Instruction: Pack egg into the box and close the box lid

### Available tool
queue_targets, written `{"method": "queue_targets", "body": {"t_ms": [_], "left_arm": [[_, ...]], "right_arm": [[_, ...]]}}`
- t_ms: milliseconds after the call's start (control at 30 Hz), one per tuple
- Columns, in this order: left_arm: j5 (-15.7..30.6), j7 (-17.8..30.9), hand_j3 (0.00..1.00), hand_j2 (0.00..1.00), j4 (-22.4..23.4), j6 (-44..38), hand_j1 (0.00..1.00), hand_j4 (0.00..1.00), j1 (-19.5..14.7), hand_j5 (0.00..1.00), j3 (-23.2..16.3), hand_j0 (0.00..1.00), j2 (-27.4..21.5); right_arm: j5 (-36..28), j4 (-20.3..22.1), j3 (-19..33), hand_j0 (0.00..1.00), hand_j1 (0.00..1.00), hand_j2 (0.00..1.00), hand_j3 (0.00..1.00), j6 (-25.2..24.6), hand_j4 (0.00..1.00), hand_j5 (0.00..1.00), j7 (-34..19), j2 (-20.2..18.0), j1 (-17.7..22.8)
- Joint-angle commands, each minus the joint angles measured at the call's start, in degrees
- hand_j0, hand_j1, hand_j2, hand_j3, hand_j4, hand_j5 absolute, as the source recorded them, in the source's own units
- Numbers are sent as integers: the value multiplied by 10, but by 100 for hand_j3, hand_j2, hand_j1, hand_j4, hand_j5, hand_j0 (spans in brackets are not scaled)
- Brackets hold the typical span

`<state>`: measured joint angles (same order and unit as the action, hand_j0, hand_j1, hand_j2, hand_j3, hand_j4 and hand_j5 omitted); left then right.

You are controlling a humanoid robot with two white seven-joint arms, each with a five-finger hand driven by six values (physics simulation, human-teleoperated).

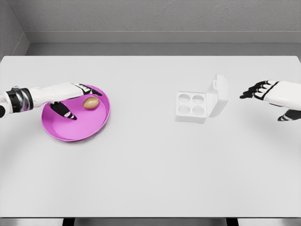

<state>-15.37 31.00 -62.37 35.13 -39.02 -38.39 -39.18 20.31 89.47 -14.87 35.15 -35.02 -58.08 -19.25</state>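
Note:
A brown egg [91,102] lies on the far right part of a magenta plate [82,129] at the table's left. My left hand [75,100] reaches over the plate from the left, fingers spread, its fingertips just behind the egg and holding nothing. A white egg box [191,107] with four hollow cups sits right of the table's middle, its lid [218,95] standing open on the right side. My right hand [263,94] hovers to the right of the lid, apart from it, fingers relaxed and open.
The white table [150,165] spans the whole view, with a grey wall behind its far edge. Nothing else stands on it besides the plate and the box.

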Motion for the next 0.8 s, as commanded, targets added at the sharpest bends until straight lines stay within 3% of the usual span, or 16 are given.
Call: {"method": "queue_targets", "body": {"t_ms": [0, 233, 300, 767], "left_arm": [[-4, 1, 92, 92, 1, -1, 92, 92, 0, 92, -2, 92, 8], [-12, 7, 88, 88, 4, -1, 88, 88, -3, 88, -2, 88, 14], [-12, 7, 83, 83, 6, -1, 83, 83, -4, 83, -2, 83, 14], [-10, 6, 83, 83, 8, -1, 83, 83, -13, 83, 0, 83, 7]], "right_arm": [[-3, 1, -7, 100, 100, 100, 100, -2, 100, 100, 0, 0, 1], [-4, 1, -10, 100, 100, 100, 100, -2, 100, 100, 0, -1, 0], [-3, 1, -10, 100, 100, 100, 100, -2, 100, 100, 0, -1, -1], [-4, 10, -10, 100, 100, 100, 100, -2, 100, 100, 0, -1, -1]]}}
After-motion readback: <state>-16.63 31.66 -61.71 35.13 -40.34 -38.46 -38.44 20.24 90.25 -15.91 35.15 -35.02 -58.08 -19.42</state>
